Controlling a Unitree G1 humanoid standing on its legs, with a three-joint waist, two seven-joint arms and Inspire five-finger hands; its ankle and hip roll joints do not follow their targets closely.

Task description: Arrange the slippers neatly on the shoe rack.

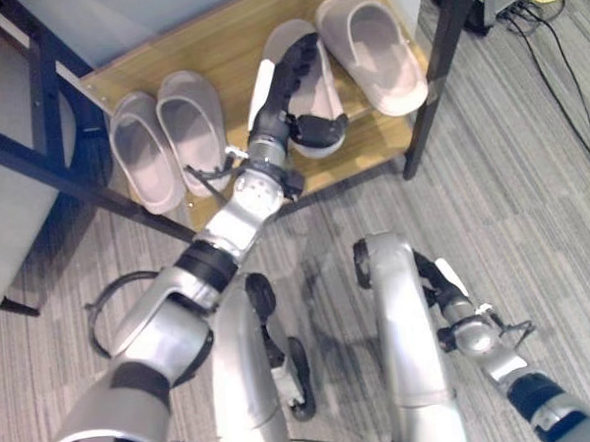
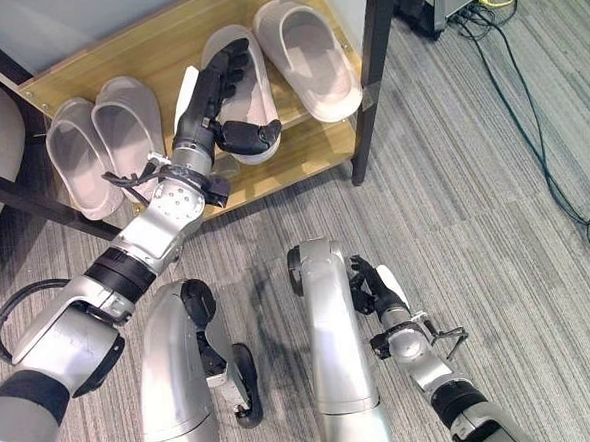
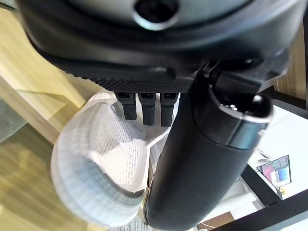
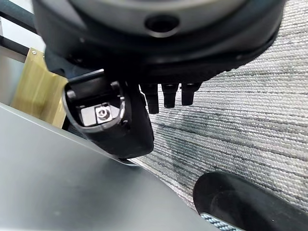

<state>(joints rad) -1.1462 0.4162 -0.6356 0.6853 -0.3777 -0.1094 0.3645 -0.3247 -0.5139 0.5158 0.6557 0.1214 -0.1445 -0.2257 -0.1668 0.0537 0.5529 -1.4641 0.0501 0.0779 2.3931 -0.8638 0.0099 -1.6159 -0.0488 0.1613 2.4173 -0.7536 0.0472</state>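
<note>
Already all four slippers sit on the shoe rack (image 1: 215,61). Left hand (image 1: 291,81) lies with straight fingers on the third slipper (image 1: 311,75), thumb curled at its heel, likely nudging it straight. Right hand (image 1: 449,287) hangs idle, fingers relaxed, below the rack.

Four slippers on shoe rack shelf (image 1: 227,55): left pair (image 1: 167,135) side by side, right pair (image 1: 340,60) further back. Left hand (image 1: 292,86) over right pair's nearer slipper (image 1: 303,50), probably touching. Right hand (image 1: 441,287) low, above carpet (image 1: 535,206).
</note>
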